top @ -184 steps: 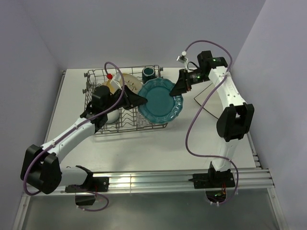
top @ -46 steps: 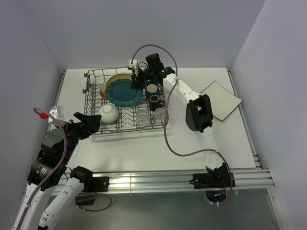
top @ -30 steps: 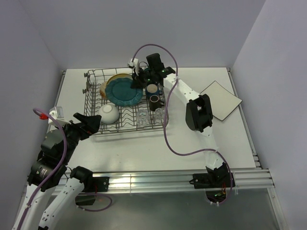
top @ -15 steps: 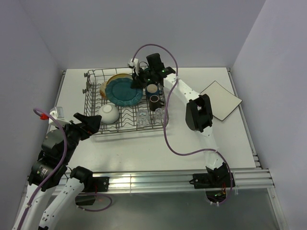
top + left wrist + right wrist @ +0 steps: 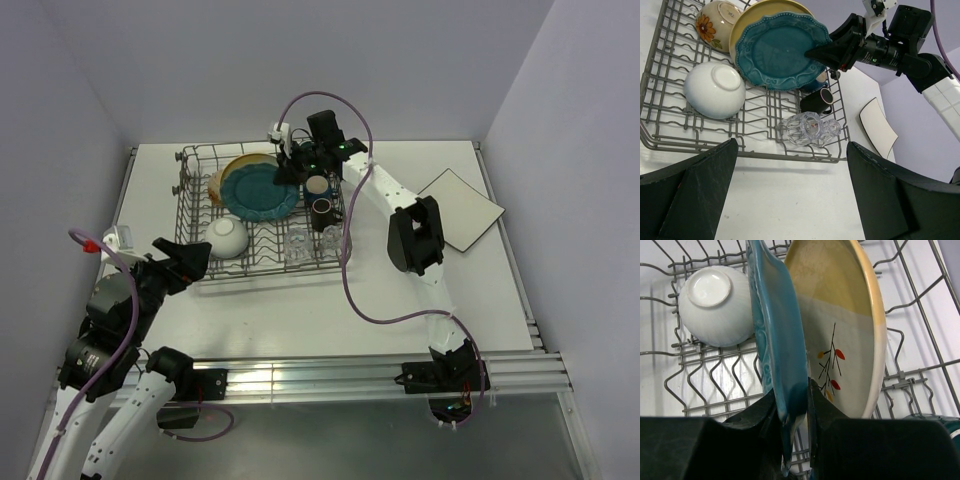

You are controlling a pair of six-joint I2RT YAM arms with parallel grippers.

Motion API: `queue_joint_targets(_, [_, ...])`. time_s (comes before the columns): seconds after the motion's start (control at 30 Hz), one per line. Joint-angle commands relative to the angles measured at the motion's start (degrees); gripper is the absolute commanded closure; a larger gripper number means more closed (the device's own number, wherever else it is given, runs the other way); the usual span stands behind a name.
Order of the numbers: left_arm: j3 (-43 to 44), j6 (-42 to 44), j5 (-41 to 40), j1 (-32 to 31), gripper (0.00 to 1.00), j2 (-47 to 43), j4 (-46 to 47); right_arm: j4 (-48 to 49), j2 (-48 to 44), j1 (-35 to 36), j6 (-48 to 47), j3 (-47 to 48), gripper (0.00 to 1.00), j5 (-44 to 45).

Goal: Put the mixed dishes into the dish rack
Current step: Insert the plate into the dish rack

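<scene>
The teal scalloped plate (image 5: 258, 190) (image 5: 777, 50) stands on edge among the tines of the grey wire dish rack (image 5: 270, 268). My right gripper (image 5: 290, 172) (image 5: 795, 400) is shut on its right rim. Just behind it leans the yellow-cream plate with the leaf sprig (image 5: 840, 315) (image 5: 765, 10). The rack also holds a white bowl (image 5: 228, 237) (image 5: 715, 90), a flowered bowl (image 5: 715, 22), dark mugs (image 5: 322, 207) (image 5: 815, 101) and clear glasses (image 5: 298, 243) (image 5: 810, 129). The white square plate (image 5: 460, 208) (image 5: 877, 129) lies on the table at the right. My left gripper (image 5: 180, 262) (image 5: 790, 150) hangs open and empty off the rack's near left corner.
The rack fills the back left of the white table (image 5: 300, 310). Purple walls close in behind and on both sides. A metal rail (image 5: 330, 375) runs along the near edge by the arm bases.
Over the last second the left arm has shifted very slightly. Since six seconds ago the teal plate has gone from over the rack's right part down into it and the left arm has drawn back.
</scene>
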Motion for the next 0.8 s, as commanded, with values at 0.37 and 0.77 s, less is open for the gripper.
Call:
queue_joint_targets(0.37, [0.3,-0.6,0.3,0.0,0.03,-0.7,0.7,1.4,-0.5,0.6,-6.4,4.7,1.00,-4.7])
queue_joint_targets(0.77, [0.1,-0.4,0.8,0.0,0.03,0.7,1.6,0.1,1.1,1.3,-8.5,5.2,0.99,-2.5])
